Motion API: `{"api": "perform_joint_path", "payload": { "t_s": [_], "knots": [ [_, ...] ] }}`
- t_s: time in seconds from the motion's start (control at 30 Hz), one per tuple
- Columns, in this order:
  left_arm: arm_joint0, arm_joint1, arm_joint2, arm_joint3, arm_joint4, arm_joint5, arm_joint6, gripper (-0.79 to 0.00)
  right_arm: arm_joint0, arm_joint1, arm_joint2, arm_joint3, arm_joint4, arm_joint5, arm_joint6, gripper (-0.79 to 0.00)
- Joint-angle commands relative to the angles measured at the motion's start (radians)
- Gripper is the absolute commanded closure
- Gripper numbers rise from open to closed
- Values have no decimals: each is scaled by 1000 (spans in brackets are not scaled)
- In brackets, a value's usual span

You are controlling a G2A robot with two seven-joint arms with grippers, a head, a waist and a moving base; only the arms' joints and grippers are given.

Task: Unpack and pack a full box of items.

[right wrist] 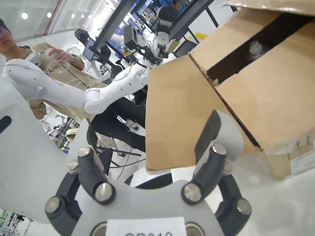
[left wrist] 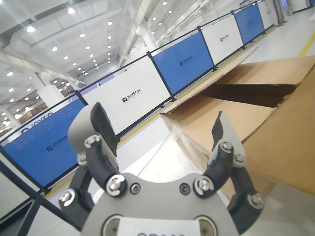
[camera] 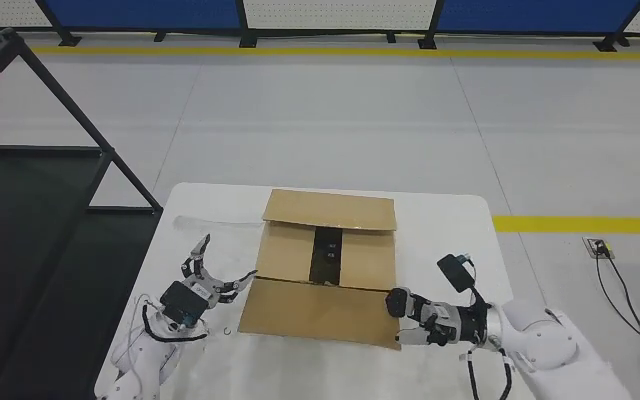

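Item: cardboard box (camera: 300, 255), standing at the middle of the white desk (camera: 440, 220).

Flaps: the far flap (camera: 330, 210) is folded outward, and so is the near flap (camera: 315, 312), which lies toward the robot. The two inner flaps (camera: 365, 260) are nearly closed, with a dark slot (camera: 328, 255) left between them.

Contents: one capped container (right wrist: 256, 49), bottle-like, is glimpsed through the slot. Nothing more can be told.

Right gripper (right wrist: 152, 128): placed at the right corner of the near flap, fingers apart with the flap's corner between them. Contact cannot be told.

Left gripper (left wrist: 162, 128): held just beside the box's left side, fingers apart, nothing held.

Step, as judged: the closing stage, with the box being closed and the container still inside.

Next move, as judged: the near flap is to be folded up, so that the box can be closed.
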Motion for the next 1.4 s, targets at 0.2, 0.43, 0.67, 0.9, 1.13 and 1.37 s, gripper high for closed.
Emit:
{"api": "perform_joint_path", "payload": {
  "t_s": [0.2,0.43,0.67,0.9,1.13,1.37],
  "knots": [
    [1,25,7,19,126,-133,64,-785,63,41,-138,89,-8,-59,-59,-785],
    [-7,38,18,48,214,-146,39,-785,122,61,-218,122,3,-98,-98,-785],
    [-20,38,33,76,183,-123,15,-785,160,70,-241,165,229,-71,-93,-785],
    [-20,38,33,76,183,-123,15,-785,160,70,-241,165,229,-71,-93,-785],
    [-20,38,33,76,183,-123,15,-785,158,59,-245,116,330,70,-138,-785],
    [-20,38,33,76,183,-123,15,-785,244,21,-263,199,590,252,-154,-785]
  ]
}}
